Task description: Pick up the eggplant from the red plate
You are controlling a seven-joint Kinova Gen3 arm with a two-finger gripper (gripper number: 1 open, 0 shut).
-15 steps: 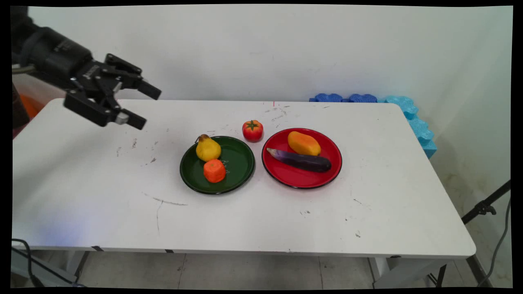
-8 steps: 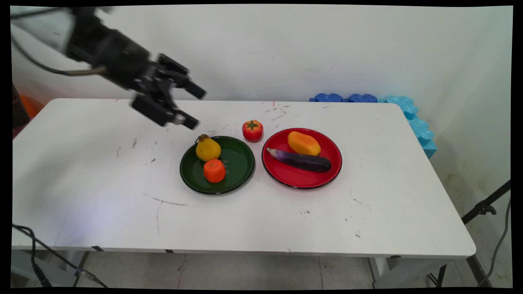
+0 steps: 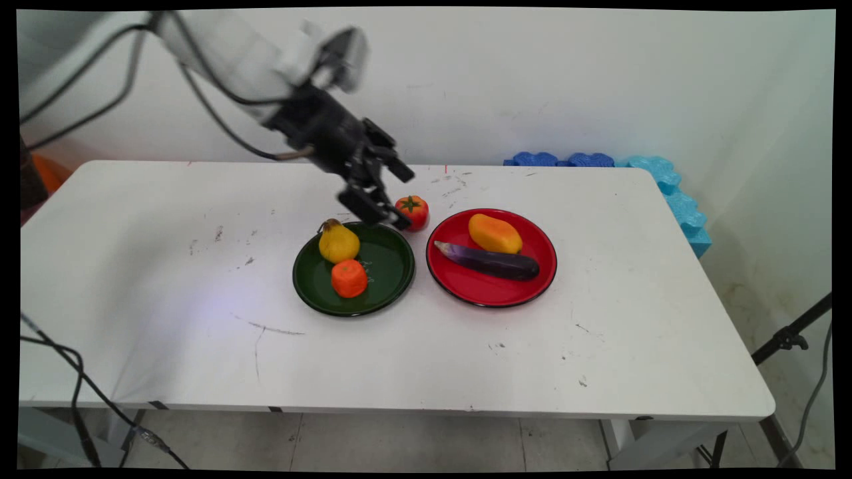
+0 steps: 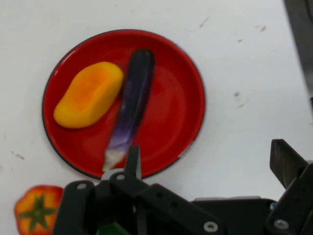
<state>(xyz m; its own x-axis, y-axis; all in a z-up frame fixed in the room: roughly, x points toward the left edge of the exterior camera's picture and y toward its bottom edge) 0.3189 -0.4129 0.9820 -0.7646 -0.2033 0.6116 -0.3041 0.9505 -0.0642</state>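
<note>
My black gripper (image 3: 403,199) hangs open above the table, just left of the red tomato (image 3: 413,211) and over the far rim of the green plate (image 3: 393,266). Nothing is between its fingers. On the green plate lie a yellow pear (image 3: 339,241) and an orange fruit (image 3: 349,278). The red plate (image 3: 492,289) to the right carries an orange mango (image 3: 494,233) and a purple eggplant (image 3: 489,262). In the hand view the open gripper (image 4: 208,152) looks down on the red plate (image 4: 171,112), the mango (image 4: 88,94) and the eggplant (image 4: 131,108), with the tomato (image 4: 38,208) at the lower left.
Blue foam pieces (image 3: 599,161) lie along the table's far right edge and down its right side. Black cables (image 3: 73,372) hang at the near left corner. A black stand leg (image 3: 792,336) rises beside the table's right end.
The arm has swung from the table's far left to the right, bringing the open gripper down beside the tomato. Fruit and plates have not moved.
</note>
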